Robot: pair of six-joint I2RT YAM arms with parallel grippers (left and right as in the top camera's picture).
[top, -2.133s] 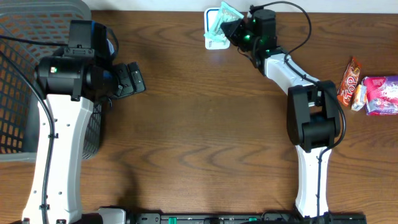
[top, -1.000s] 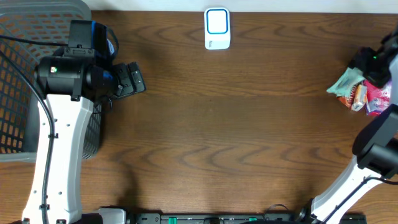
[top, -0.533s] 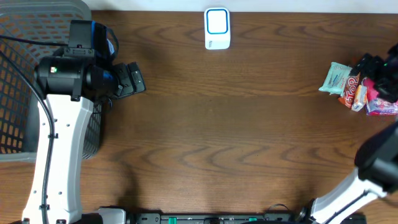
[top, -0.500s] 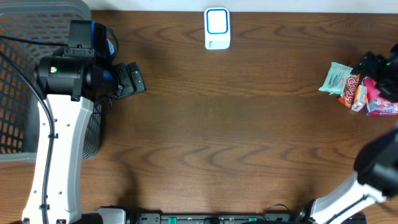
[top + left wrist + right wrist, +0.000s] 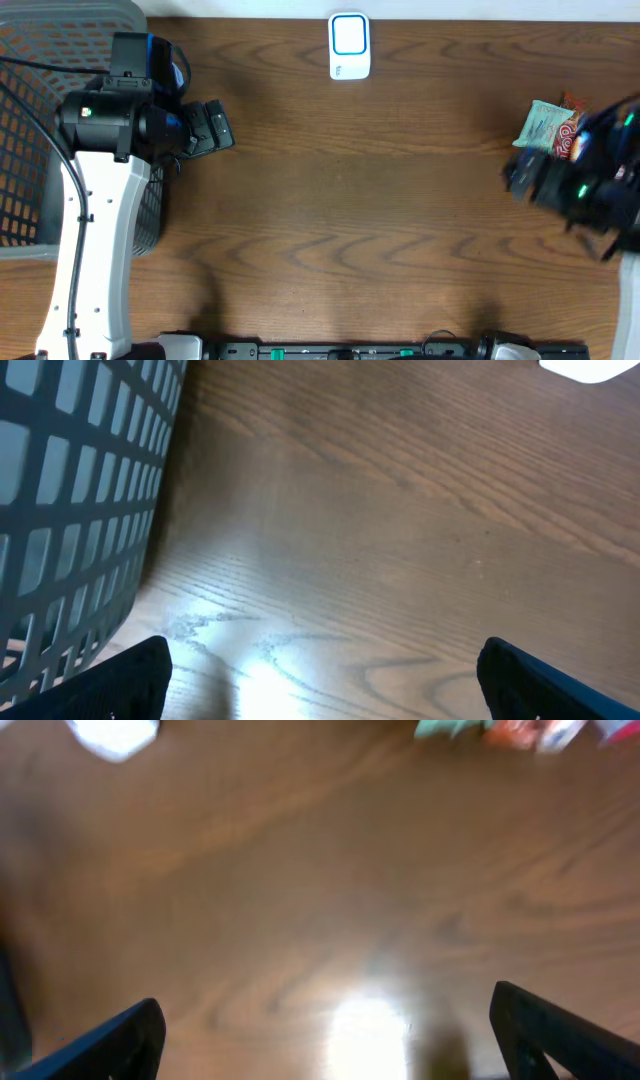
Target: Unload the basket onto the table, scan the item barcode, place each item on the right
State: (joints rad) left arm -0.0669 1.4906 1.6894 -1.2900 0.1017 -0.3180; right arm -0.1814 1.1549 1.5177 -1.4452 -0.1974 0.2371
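The pale teal crinkled plastic packet [image 5: 540, 121] lies on the brown wooden bench [image 5: 380, 200] at the right edge of the overhead frame, right against a red-orange snack wrapper [image 5: 566, 142]. The white, blue-faced scanner block [image 5: 349, 45] sits top centre. The right claw [image 5: 325, 1000], blurred, is spread with nothing between its fingers. The left claw [image 5: 325, 650], also spread and empty, hangs beside the grey mesh basket [image 5: 40, 120] at upper left.
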